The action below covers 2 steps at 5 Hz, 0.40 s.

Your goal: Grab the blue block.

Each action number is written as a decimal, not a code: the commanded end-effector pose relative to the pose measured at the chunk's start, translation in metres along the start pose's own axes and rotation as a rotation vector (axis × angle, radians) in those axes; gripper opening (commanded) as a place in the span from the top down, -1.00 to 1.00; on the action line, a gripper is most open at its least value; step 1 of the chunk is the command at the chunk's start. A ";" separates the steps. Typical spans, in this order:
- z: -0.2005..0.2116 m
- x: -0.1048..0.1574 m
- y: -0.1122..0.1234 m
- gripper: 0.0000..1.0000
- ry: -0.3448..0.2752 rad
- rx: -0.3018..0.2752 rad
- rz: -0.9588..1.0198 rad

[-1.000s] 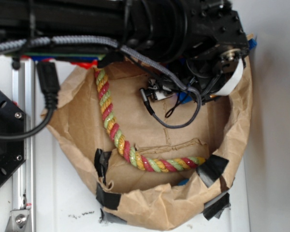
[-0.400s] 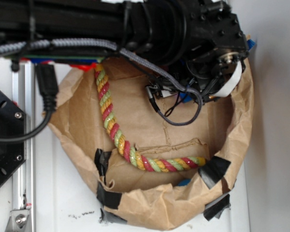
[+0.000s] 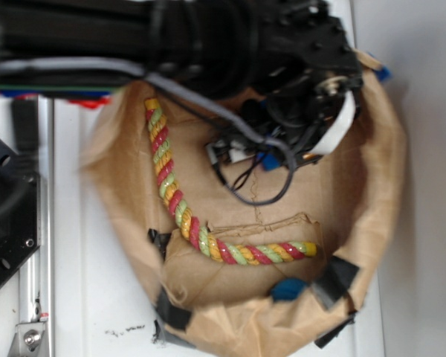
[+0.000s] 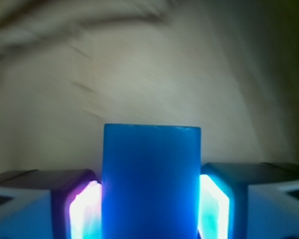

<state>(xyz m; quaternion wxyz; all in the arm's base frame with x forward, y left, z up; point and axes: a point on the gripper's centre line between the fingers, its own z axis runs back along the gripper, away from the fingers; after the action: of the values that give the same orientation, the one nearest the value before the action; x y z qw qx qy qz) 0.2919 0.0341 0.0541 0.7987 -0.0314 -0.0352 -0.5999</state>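
Observation:
In the wrist view the blue block (image 4: 150, 174) stands upright between my two fingers, filling the gap. Both lit pads (image 4: 83, 211) press against its sides, so my gripper (image 4: 149, 204) is shut on it. Behind the block is only blurred brown paper. In the exterior view my arm (image 3: 208, 37) reaches over the top of the brown paper bag (image 3: 372, 186). Only a small blue piece of the block (image 3: 268, 161) shows under the wrist and its cables. The fingers themselves are hidden there.
A red, yellow and green striped rope (image 3: 171, 193) curves down the bag's left side and along its floor. A small rounded blue lump (image 3: 288, 288) sits at the bag's front wall. Black tape patches (image 3: 334, 277) hold the rim. A metal rail (image 3: 37, 223) runs along the left.
My arm has shifted left by a little, and the view is blurred by motion. The bag has changed shape, and the small blue lump at its front shows more.

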 end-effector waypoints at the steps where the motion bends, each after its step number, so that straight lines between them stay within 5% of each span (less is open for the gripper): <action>1: 0.078 0.018 -0.022 1.00 -0.159 0.081 0.376; 2: 0.091 0.009 -0.028 1.00 -0.223 -0.063 0.664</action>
<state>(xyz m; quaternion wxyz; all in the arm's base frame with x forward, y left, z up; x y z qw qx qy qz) 0.2577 0.0260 0.1251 0.9398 -0.1530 -0.0618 -0.2994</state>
